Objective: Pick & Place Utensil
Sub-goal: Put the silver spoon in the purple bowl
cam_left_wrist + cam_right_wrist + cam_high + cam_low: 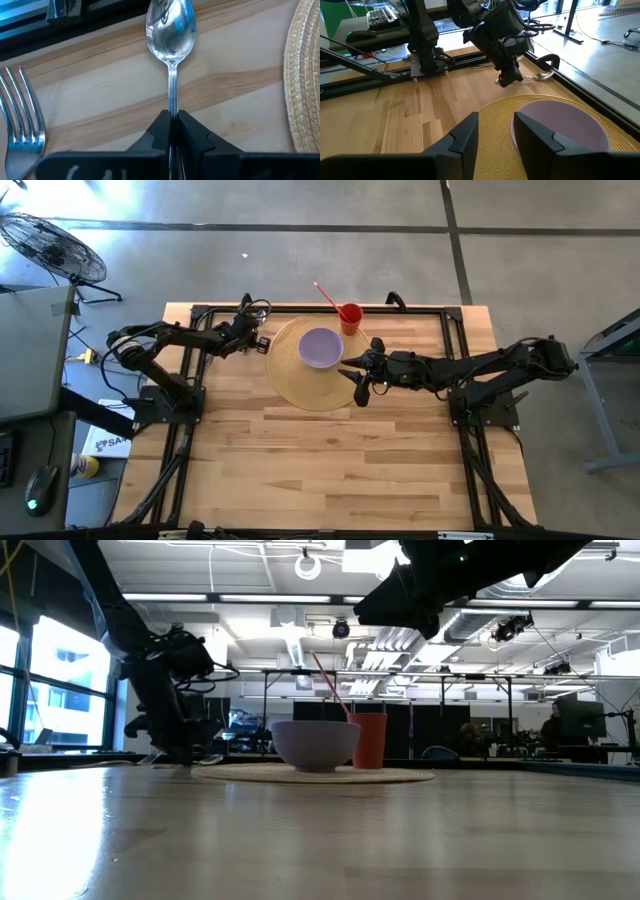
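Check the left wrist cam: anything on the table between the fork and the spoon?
Nothing. In the left wrist view only bare wood separates the fork from the spoon, whose handle the left gripper has shut on.

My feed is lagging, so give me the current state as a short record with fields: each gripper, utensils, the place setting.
left gripper: shut on the spoon's handle, low at the table beside the mat
spoon: lying flat on the wood, bowl pointing away from the fingers
fork: on the table next to the spoon, untouched
right gripper: fingers apart, holding nothing, over the mat's edge near the bowl
bowl: purple, on the mat
mat: round, woven
cup: red, with a straw, at the mat's far edge
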You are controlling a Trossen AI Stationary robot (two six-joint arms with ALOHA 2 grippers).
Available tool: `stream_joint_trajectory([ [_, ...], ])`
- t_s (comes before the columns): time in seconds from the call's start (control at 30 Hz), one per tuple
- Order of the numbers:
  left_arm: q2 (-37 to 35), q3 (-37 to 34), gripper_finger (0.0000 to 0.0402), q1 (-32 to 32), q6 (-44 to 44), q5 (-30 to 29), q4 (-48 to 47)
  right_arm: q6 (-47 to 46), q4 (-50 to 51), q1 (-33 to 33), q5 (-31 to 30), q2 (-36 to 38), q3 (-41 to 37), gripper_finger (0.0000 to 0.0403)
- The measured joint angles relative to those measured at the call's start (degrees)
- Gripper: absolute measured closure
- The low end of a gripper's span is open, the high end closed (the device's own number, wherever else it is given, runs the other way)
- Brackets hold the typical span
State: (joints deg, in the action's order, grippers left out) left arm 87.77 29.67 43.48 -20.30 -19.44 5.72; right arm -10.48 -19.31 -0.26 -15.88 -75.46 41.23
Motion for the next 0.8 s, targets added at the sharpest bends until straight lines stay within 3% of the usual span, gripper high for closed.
stream_joint_trajectory([
  [0.37, -3.01, -0.1, 0.0383, -0.6, 0.87, 3.89, -5.05, 0.0, 0.02, 0.01, 0.24, 0.0, 0.0, 0.0285],
  [0.8, -13.12, -0.23, 0.0386, -7.56, 2.94, 6.07, -11.7, 0.0, 0.07, 0.01, 0.26, 0.0, 0.0, 0.0284],
])
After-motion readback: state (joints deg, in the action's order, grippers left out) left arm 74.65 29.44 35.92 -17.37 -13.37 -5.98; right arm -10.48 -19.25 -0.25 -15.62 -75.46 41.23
